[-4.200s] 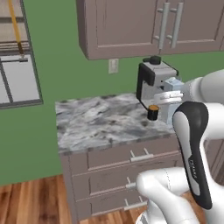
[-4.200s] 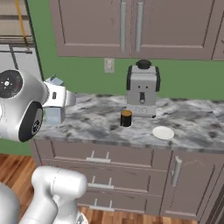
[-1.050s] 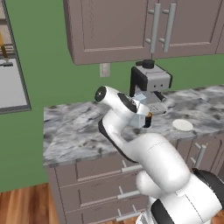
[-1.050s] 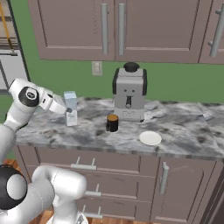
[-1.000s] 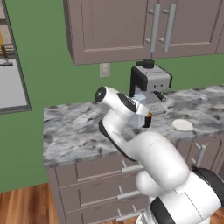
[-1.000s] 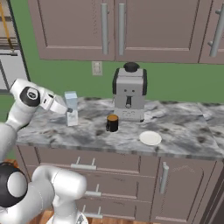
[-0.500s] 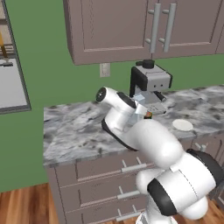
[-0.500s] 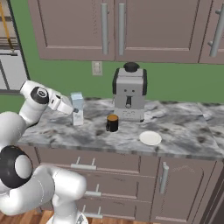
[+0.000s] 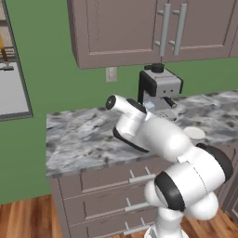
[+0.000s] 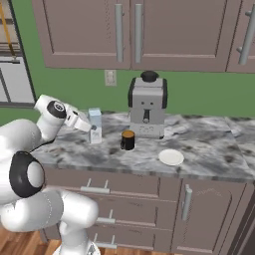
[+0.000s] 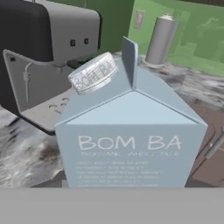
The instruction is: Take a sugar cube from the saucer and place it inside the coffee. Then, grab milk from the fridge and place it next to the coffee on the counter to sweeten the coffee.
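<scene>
Pale blue-grey, the milk [image 10: 94, 125] stands upright on the counter [image 10: 209, 159], just left of the coffee [image 10: 127, 140] and apart from it, which looks like the spot the task wants. The gripper [image 10: 87, 126] reaches in from the carton's far side from the coffee and meets it there; whether the jaws pinch the carton or are spread I cannot tell. Right of the coffee lies the saucer [image 10: 171, 157], bare as far as can be seen. Behind the coffee stands the espresso machine [image 10: 147, 105], so the carton sits clear of it.
</scene>
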You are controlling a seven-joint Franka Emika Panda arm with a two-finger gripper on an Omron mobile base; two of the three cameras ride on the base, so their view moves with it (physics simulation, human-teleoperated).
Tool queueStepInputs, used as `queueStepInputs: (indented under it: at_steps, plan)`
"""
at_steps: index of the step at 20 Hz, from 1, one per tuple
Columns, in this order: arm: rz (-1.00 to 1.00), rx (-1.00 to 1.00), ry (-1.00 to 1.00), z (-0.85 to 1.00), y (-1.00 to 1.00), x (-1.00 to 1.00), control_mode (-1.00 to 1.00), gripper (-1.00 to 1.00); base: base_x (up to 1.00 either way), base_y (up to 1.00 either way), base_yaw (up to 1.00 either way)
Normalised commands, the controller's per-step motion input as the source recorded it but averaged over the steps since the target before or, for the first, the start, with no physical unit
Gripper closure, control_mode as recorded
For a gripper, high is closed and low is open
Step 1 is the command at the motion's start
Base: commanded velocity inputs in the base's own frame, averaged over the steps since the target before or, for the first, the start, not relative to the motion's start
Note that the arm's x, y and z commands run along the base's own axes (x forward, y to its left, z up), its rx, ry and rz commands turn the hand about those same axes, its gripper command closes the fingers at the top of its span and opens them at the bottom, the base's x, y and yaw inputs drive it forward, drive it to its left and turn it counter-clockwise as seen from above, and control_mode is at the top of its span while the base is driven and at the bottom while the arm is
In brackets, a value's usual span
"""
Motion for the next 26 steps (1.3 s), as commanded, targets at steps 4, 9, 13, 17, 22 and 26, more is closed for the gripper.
queueStepInputs:
  at_steps: [4, 9, 13, 17, 22, 26]
  plan:
    - [0.0, 0.0, 0.0, -0.38, -0.04, 0.27, -1.0, 1.0, 0.0, 0.0, 0.0]
    - [0.0, 0.0, 0.0, -0.35, 0.0, 0.31, -1.0, 1.0, 0.0, 0.0, 0.0]
    - [0.0, 0.0, 0.0, -0.32, 0.0, 0.28, -1.0, 1.0, 0.0, 0.0, 0.0]
    - [0.0, 0.0, -0.01, -0.32, 0.0, 0.13, -1.0, 1.0, 0.0, 0.0, 0.0]
    - [0.0, 0.0, -0.01, -0.3, 0.0, 0.07, -1.0, 1.0, 0.0, 0.0, 0.0]
    - [0.0, 0.0, -0.01, -0.28, 0.0, 0.05, -1.0, 1.0, 0.0, 0.0, 0.0]
